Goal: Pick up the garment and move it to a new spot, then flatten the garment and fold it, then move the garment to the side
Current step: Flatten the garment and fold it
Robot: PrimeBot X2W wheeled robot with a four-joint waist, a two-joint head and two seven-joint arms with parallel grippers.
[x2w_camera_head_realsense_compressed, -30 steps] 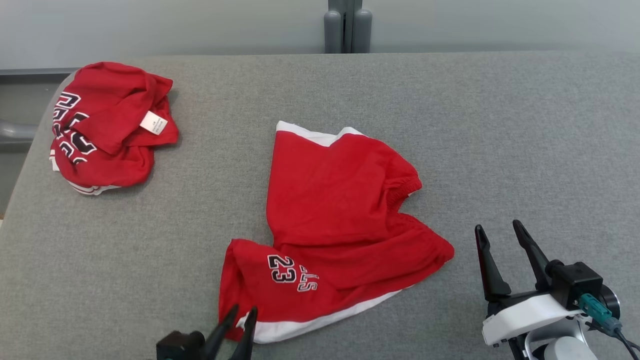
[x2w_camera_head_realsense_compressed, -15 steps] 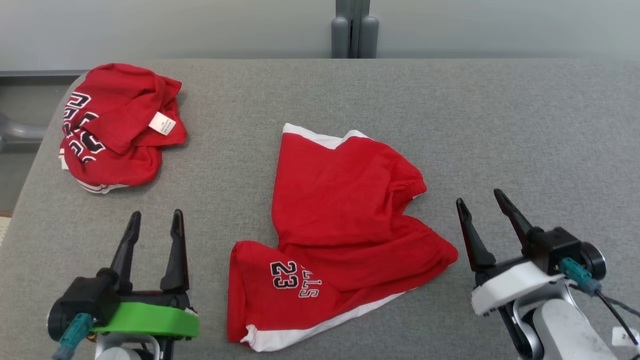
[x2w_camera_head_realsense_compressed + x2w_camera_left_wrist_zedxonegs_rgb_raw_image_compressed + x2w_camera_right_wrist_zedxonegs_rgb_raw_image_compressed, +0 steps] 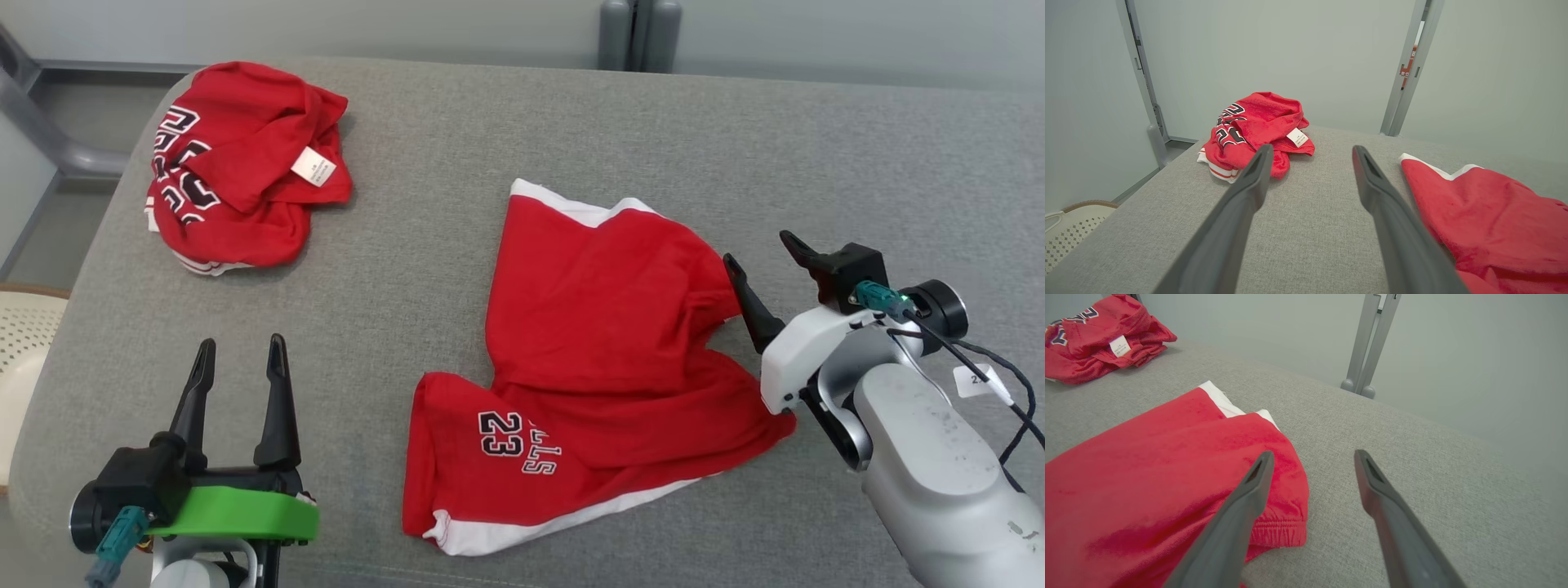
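Plainly, the red shorts (image 3: 604, 343) lie rumpled near the middle of the grey surface (image 3: 457, 122), with the number 23 facing up. Both grippers stand wide and empty. The left gripper (image 3: 240, 340) hovers well apart from the shorts' left edge, and the right gripper (image 3: 756, 247) sits just beside the elastic waistband (image 3: 1280, 533). A shallow pinch there could catch only 1 layer, so the cloth would twist instead of spreading. A left reach that strays far could also snag the crumpled jersey (image 3: 245, 163), which is the wrong garment.
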